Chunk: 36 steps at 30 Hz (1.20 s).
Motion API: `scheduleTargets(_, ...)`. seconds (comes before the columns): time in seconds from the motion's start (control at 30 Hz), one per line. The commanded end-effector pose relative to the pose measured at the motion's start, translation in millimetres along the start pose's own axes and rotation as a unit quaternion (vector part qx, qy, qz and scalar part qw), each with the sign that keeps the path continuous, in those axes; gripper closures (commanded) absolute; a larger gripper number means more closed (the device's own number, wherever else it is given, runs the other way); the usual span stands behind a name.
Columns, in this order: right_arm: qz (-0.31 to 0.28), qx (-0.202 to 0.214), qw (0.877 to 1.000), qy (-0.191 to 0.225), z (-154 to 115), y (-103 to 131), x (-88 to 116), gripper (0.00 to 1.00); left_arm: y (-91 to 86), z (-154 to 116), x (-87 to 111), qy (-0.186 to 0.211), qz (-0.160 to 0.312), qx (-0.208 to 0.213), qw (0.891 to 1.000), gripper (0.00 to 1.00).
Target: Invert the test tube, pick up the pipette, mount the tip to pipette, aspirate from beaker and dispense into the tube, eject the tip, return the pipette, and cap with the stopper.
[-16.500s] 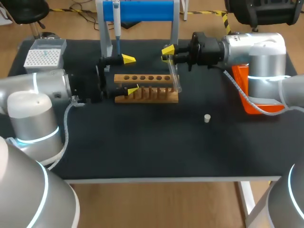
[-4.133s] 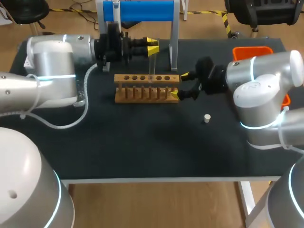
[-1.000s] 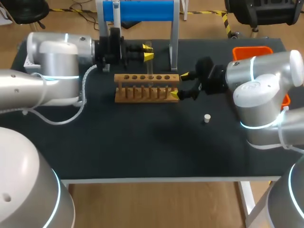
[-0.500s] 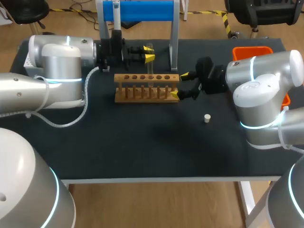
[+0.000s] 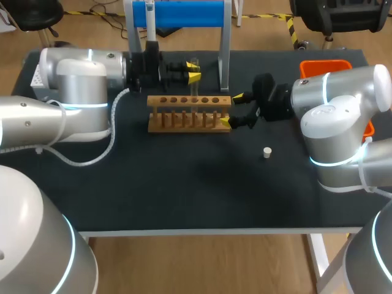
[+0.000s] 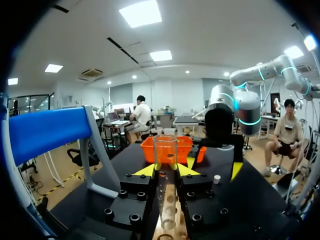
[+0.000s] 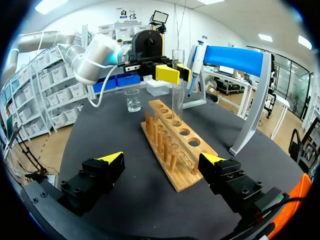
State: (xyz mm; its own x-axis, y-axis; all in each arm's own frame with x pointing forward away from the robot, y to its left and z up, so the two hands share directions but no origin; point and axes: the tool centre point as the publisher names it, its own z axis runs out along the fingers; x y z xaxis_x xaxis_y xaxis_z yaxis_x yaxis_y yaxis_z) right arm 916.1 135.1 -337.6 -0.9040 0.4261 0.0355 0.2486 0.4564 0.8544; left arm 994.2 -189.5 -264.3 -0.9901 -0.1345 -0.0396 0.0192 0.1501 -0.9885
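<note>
A clear test tube (image 5: 194, 87) stands upright, its open end up, over the wooden rack (image 5: 184, 120). My left gripper (image 5: 192, 70) is shut on its upper part. In the left wrist view the tube (image 6: 165, 150) rises between the yellow fingertips (image 6: 144, 171), and the rack (image 6: 170, 235) lies below. My right gripper (image 5: 232, 109) stands open at the rack's right end, nothing between its fingers. From the right wrist view the tube (image 7: 177, 85) meets the rack (image 7: 180, 140) at a far hole. The pipette (image 5: 150, 21) hangs on the blue stand (image 5: 184, 12).
A small white stopper (image 5: 267, 152) lies on the mat right of the rack. A glass beaker (image 7: 132, 100) stands beyond the rack's far end. An orange bin (image 5: 324, 64) sits at the back right. A white tip box (image 5: 37, 76) is at the back left.
My left gripper has moved well to the right and a little lower, and has closed on the tube. The right arm has moved lower and its gripper has opened.
</note>
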Motion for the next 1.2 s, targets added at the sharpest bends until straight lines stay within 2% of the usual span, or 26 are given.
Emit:
scheduleTargets(0.03,0.000,0.001,1.000,0.001,-1,0,0,0.00,3.0,2,-1.5,0.000,-0.002,-0.001,1.000,1.00)
scheduleTargets(0.9,0.000,0.001,1.000,0.001,-1,0,0,0.00,22.8,1,-0.7,-0.016,-0.014,0.007,1.000,1.00)
scheduleTargets(0.93,0.000,0.001,1.000,0.001,-1,0,0,0.00,22.8,1,-0.7,-0.016,-0.014,0.006,1.000,0.78)
scheduleTargets(0.97,0.000,0.001,1.000,0.001,-1,0,0,0.00,22.8,1,-0.7,-0.016,-0.015,0.006,1.000,0.21)
scheduleTargets(1.0,0.000,0.001,1.000,0.001,-1,0,0,0.00,22.9,1,-0.7,-0.017,-0.016,0.006,1.000,0.00)
scheduleTargets(1.2,0.000,0.001,1.000,0.001,-1,0,0,0.00,20.9,-1,0.4,-0.017,-0.017,0.004,1.000,0.00)
